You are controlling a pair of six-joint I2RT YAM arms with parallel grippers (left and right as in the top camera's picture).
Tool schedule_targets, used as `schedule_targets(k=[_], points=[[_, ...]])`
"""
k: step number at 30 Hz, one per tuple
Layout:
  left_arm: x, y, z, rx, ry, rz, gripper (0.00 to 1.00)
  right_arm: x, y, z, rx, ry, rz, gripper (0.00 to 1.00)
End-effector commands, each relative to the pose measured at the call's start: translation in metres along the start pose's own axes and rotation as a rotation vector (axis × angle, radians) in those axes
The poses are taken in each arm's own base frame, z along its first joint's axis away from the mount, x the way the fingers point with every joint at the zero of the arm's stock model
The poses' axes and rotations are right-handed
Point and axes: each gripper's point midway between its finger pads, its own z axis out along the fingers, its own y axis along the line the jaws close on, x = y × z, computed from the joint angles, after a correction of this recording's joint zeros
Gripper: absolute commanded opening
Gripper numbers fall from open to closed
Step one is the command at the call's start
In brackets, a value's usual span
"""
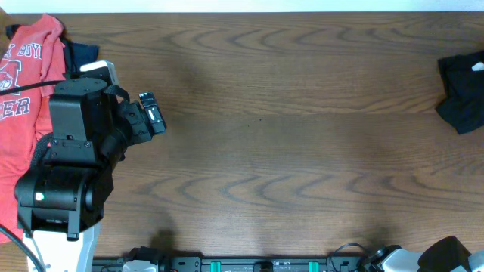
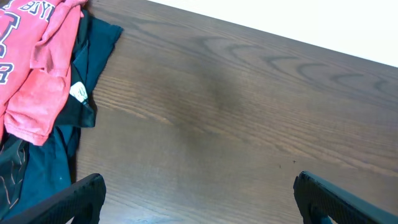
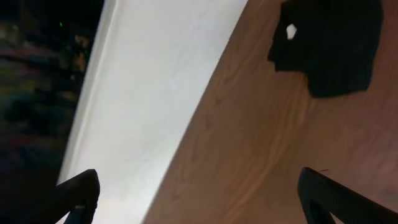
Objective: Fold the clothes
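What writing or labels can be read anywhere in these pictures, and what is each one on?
"BOY": white print on the orange-red T-shirt, part of a longer line cut off by folds.
"ER": lower on the same shirt, the end of a word that runs out of the picture.
White tag on the navy garment: too small to read.
White patch on the black garment: blurred, unreadable.

1. Overhead, I get soft, even light on the dark brown wood-grain worktop (image 1: pixel 302 113), with faint shadow patches and no glare.
2. My right wrist view is dim and soft beside a washed-out white strip (image 3: pixel 155 93).
3. The black fingers (image 2: pixel 81 199) blur at the frame edges.
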Motion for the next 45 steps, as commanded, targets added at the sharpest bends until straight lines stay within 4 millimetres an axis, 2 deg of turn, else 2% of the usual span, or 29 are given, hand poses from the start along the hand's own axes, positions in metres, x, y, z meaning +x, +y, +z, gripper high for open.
schedule_targets(k=[1,21,24,26,27,30,33,37,45], points=[[-0.001,0.002,0.0,-0.012,-0.006,0.016,0.98,0.002,0.001,0.001,-0.014,0.019,0.083,0.99],[-0.003,0.006,0.0,-0.034,-0.014,0.016,0.98,0.002,0.001,0.001,-0.013,0.02,0.083,0.99],[-0.024,-0.001,-0.001,-0.009,-0.1,0.004,0.98,0.002,0.001,0.001,-0.013,0.02,0.083,0.99],[-0.042,-0.013,-0.001,0.047,-0.172,0.051,0.98,0.002,0.001,0.001,-0.013,0.02,0.083,0.99],[-0.058,-0.028,-0.005,0.113,-0.244,0.133,0.98,0.002,0.001,0.001,-0.013,0.02,0.083,0.99],[-0.088,-0.059,-0.023,0.258,-0.43,0.279,0.98,0.002,0.001,0.001,-0.013,0.02,0.083,0.99],[-0.1,-0.072,-0.046,0.333,-0.604,0.323,0.98,0.002,0.001,0.001,-0.013,0.02,0.083,0.99],[-0.084,-0.067,-0.062,0.363,-0.751,0.323,0.98,0.002,0.001,0.001,-0.013,0.02,0.083,0.99],[-0.016,-0.046,-0.06,0.347,-0.867,0.402,0.98,0.002,0.001,0.002,-0.011,0.019,0.084,0.99]])
